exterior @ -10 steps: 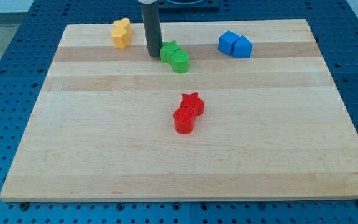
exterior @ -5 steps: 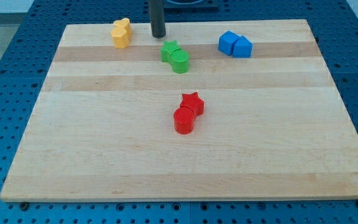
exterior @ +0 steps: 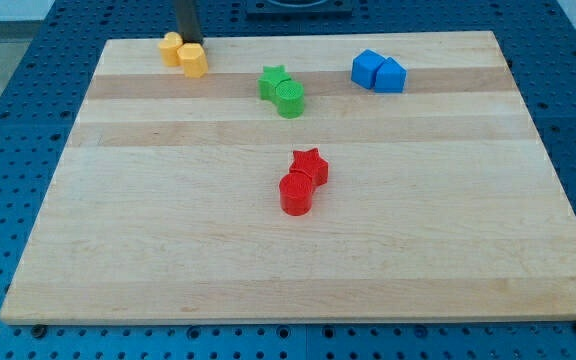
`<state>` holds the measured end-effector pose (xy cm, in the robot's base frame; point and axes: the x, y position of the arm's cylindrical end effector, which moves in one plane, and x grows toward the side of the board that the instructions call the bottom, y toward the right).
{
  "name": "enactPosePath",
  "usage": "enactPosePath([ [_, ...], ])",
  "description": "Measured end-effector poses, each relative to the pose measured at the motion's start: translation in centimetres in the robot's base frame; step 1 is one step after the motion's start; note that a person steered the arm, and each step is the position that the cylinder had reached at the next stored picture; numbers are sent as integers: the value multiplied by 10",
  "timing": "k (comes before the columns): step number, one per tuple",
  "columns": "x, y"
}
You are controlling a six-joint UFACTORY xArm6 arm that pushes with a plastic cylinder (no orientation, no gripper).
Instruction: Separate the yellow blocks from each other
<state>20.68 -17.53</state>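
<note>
Two yellow blocks [exterior: 184, 54] beside my tip [exterior: 189, 42]

My tip [exterior: 189, 41] stands at the board's [exterior: 168, 250] top edge, toward eleven o'clock, touching the two yellow blocks [exterior: 185, 54] just below it. The green pair [exterior: 283, 91] lies at twelve, the blue pair [exterior: 379, 71] at one, the red pair [exterior: 302, 181] near centre.

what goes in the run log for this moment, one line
tip: my tip at view's top edge, touching yellow blocks | yellow: two, still adjoining | green pair, blue pair, red pair: apart from tip
</note>
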Motion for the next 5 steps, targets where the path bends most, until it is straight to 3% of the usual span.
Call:
enactPosePath([
  [1, 21, -6],
  [3, -5, 47],
  [4, 2, 93],
  [5, 30, 104],
])
